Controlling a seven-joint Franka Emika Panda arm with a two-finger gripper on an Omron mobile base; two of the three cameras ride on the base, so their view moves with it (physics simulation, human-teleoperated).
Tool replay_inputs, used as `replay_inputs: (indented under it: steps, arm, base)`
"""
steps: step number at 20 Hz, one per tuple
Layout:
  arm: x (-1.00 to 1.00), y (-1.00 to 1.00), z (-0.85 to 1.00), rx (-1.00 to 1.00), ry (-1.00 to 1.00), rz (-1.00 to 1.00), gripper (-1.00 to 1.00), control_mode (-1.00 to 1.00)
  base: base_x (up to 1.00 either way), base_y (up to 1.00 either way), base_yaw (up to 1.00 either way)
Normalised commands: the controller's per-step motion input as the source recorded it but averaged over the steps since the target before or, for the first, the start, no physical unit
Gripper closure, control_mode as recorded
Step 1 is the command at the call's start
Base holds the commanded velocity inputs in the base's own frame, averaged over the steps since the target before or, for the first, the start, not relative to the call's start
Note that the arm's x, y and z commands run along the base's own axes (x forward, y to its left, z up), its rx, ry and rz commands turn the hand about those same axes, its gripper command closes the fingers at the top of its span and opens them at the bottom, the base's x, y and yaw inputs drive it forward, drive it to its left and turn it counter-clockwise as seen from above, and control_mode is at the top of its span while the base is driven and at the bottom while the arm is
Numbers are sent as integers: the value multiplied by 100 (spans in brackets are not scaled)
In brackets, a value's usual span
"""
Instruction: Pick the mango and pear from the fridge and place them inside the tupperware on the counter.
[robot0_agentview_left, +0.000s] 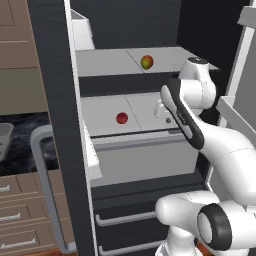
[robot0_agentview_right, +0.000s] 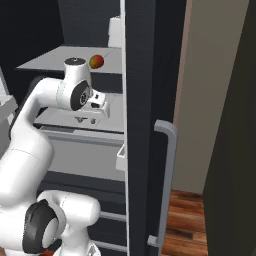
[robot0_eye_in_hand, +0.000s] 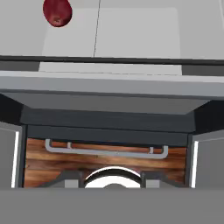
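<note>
My jaws: whether they stand open or closed, I cannot tell; my gripper (robot0_agentview_right: 91, 119) hangs at the front of the fridge's (robot0_agentview_left: 125, 30) lower shelf (robot0_agentview_left: 105, 117), holding nothing I can see. Left to right: the tupperware's (robot0_agentview_left: 4, 136) grey edge sits on the counter (robot0_agentview_left: 20, 150) left of the open door. A dark red fruit (robot0_agentview_left: 122, 118) lies on the lower shelf. A green-and-red mango (robot0_agentview_left: 146, 62) rests on the upper shelf (robot0_agentview_left: 105, 61).

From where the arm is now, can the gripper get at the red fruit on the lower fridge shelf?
Probably yes. The gripper hangs above the lower shelf, to the right of the red fruit. The fridge stands open, and nothing lies on the shelf between them. Whether its jaws are open cannot be told.
</note>
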Motion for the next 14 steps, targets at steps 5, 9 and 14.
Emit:
replay_inputs:
  steps: [5, 9, 14]
  arm:
    - [-20, 35, 0, -9, -77, -1, -100, -100]
    - [43, 74, 0, -7, -53, -22, -100, -100]
    - [74, 34, -1, 0, 1, -4, -100, -100]
  base:
    - [0, 0, 0]
    - [0, 0, 0]
    - [0, 0, 0]
